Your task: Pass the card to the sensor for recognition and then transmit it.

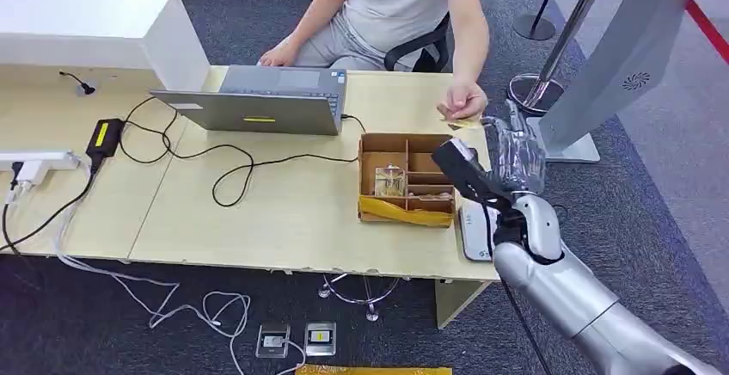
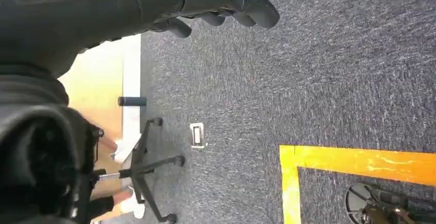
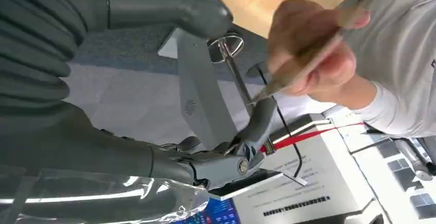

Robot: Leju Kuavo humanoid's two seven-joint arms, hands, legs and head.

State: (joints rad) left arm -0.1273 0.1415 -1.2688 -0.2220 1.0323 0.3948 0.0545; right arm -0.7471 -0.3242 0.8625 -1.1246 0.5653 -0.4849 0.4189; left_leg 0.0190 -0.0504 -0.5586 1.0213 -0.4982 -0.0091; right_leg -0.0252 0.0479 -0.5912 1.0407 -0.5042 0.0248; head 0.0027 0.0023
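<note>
A person's hand [image 1: 462, 100] holds a thin yellowish card [image 1: 462, 122] over the table's far right corner. My right hand [image 1: 514, 147], wrapped in clear film, is raised just right of it. In the right wrist view the card [image 3: 303, 54] is seen edge-on in the person's hand [image 3: 313, 44]. Its near end meets one of my dark fingertips [image 3: 261, 118], while my thumb [image 3: 169, 8] stays apart from it. A flat grey-white sensor pad [image 1: 474, 236] lies at the table's front right edge, below my forearm. My left hand [image 2: 221, 0] hangs over the carpet, holding nothing.
A wooden compartment box [image 1: 407, 179] stands left of my right hand, and a laptop [image 1: 266, 100] and black cables [image 1: 215, 160] lie further left. A white kiosk stand [image 1: 602, 65] and a barrier post [image 1: 550, 57] rise past the table's right end. A chair base [image 2: 149, 167] is by my left side.
</note>
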